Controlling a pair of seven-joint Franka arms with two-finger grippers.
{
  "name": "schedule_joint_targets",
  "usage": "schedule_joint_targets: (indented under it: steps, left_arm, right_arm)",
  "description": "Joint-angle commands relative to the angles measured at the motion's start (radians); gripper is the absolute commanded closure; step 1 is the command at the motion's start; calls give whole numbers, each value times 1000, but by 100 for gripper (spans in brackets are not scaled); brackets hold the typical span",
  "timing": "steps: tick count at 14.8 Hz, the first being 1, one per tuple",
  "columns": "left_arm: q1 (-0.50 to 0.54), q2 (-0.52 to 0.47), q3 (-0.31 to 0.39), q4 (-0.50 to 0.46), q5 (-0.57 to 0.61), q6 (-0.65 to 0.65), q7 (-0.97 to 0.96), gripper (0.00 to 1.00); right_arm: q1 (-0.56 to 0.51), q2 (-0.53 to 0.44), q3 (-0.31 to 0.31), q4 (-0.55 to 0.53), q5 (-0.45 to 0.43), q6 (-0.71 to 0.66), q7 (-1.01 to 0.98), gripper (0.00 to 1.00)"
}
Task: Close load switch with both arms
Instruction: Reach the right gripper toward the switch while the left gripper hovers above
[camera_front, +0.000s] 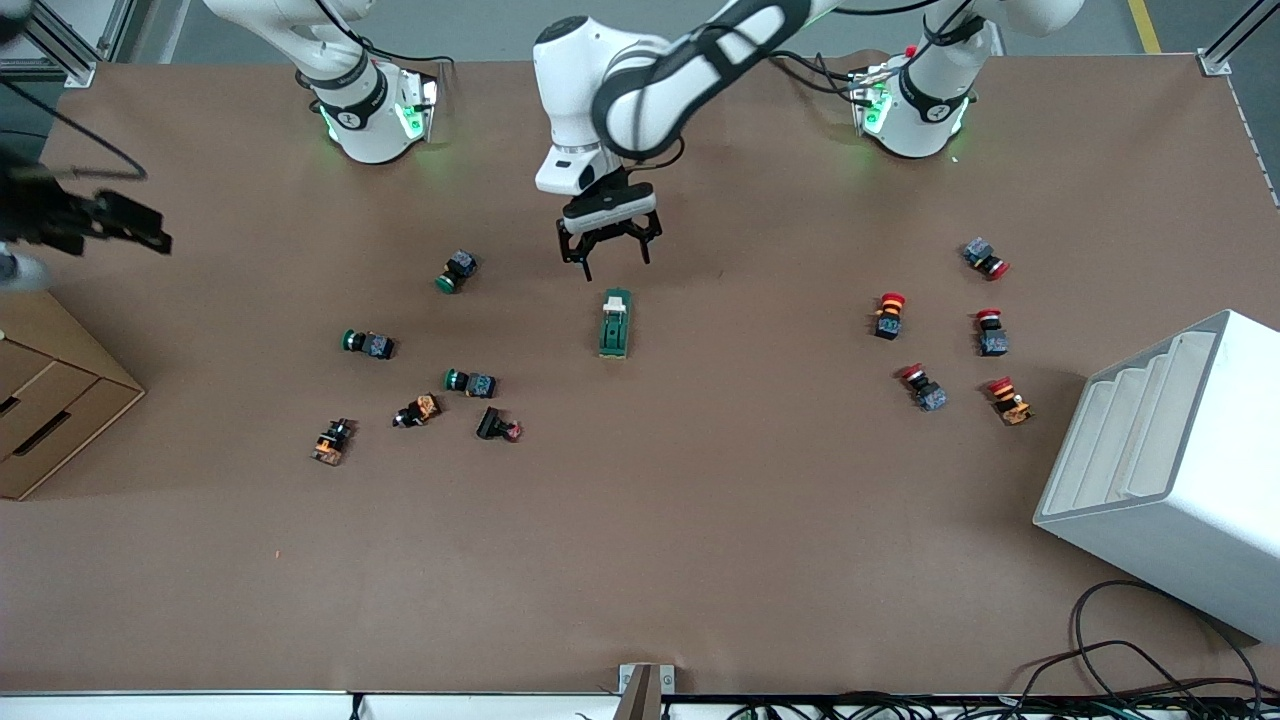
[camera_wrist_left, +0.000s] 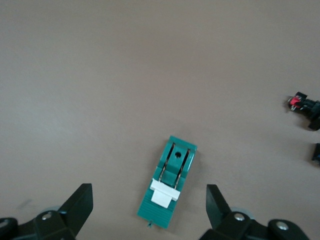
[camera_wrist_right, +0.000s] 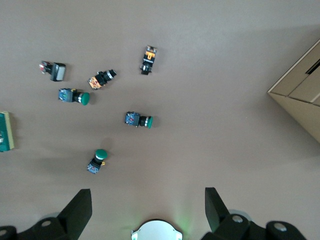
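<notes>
a: start at the right arm's end of the table. what's there?

b: a stack of cardboard drawers (camera_front: 45, 400) at the edge. the right gripper (camera_front: 125, 228) is up over the table above that box, and the right wrist view shows its fingers (camera_wrist_right: 77, 212) spread wide with nothing between them. that arm waits, well apart from the switch.

a: and on the table near it?

b: a loose scatter of push-buttons. three green-capped ones (camera_front: 368, 344), (camera_front: 457, 271), (camera_front: 471, 383), two orange-bodied ones (camera_front: 331, 441), (camera_front: 418, 410), and a black one with a red tip (camera_front: 498, 427), which lies beside the orange pair.

a: where's the load switch?

b: the load switch (camera_front: 614, 323) lies flat about mid-table, well apart from both button groups. it's a green block with its white lever end pointing toward the robots' bases. in the left wrist view the white lever (camera_wrist_left: 165, 194) shows across the body, with two metal blades running along the green housing.

a: the left arm?

b: it reaches in from its base, and the left gripper (camera_front: 607, 255) hangs well above the table by the switch's lever end, not touching it. its fingers (camera_wrist_left: 75, 207) stand wide apart and hold nothing.

a: toward the left arm's end?

b: five red-capped push-buttons (camera_front: 888, 315), (camera_front: 985, 259), (camera_front: 991, 333), (camera_front: 923, 387), (camera_front: 1009, 400), then a white stepped rack (camera_front: 1165, 470) at the table's edge.
</notes>
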Motion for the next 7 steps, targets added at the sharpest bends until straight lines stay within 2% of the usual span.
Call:
schedule_joint_targets:
  steps: [1,4,7]
  left_arm:
    - [-43,58,1,-27,157,11,-202,0]
    - [-86,90,4,-61,262,3,-291,0]
    - [-86,95,6,-150,425,1,-334,1]
  right_arm:
    - [10,28,6,-9,7,1,53,0]
    - [64,71,12,-28,100,25,292,0]
    - [134,82,14,-93,185,82,487,0]
